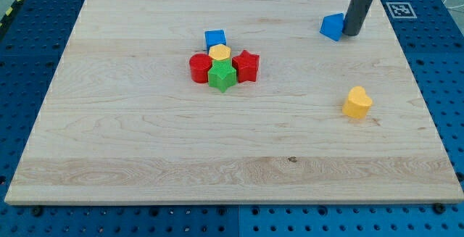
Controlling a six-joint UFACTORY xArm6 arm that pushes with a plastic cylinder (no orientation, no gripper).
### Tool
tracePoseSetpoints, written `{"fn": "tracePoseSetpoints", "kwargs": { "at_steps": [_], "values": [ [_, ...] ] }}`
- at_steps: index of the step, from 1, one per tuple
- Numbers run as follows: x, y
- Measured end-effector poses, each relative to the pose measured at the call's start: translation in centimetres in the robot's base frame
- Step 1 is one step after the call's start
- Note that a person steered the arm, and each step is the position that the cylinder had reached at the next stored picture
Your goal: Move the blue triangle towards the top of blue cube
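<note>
Although no brand name or readable word shows anywhere, a black-and-white square marker tag [401,9] lies on the blue pegboard base [29,48] just off the bench's top right corner. The bench [239,157] itself is a pale wooden board with visible grain and a small dark knot toward its lower middle, and it fills most of the view.

The arm carries no pincer, so there is no opening or grip to report; it ends in a straight dark rod that comes down from the view's top right. My tip [351,33] rests on the board touching the right side of the blue triangle [332,27], or as near as can be told.

The blue triangle is a small solid-blue wedge, its faces plain and unmarked, with the lit top face lighter than its shaded side. It sits near the bench's top edge, well to the view's right of the cluster of blocks and well apart from it.

That cluster lies left of centre in the upper half. The blue cube [215,38] is at its top, touching the yellow hexagon [220,52] just below. Under these sit the red cylinder [199,68] at left, the green star [222,75] in the middle and the red star [247,65] at right, all pressed together.

A yellow heart-shaped block [357,102] stands alone at the view's right, below the blue triangle.
</note>
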State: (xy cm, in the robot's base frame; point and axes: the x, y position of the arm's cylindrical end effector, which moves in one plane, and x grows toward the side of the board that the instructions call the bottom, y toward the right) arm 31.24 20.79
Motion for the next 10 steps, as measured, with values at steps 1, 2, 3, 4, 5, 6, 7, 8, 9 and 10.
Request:
{"fn": "tracePoseSetpoints", "kwargs": {
  "at_steps": [1, 2, 3, 4, 5, 6, 7, 8, 9, 10],
  "values": [
    [-1.0, -1.5],
    [-1.5, -3.4],
    [-1.5, -5.3],
    [-1.5, -7.3],
    [-1.5, -9.1],
    [-1.5, -11.4],
    [-1.5, -13.8],
    [-1.5, -16.6],
    [-1.5, -19.4],
    [-1.5, -22.2]
  ]
}}
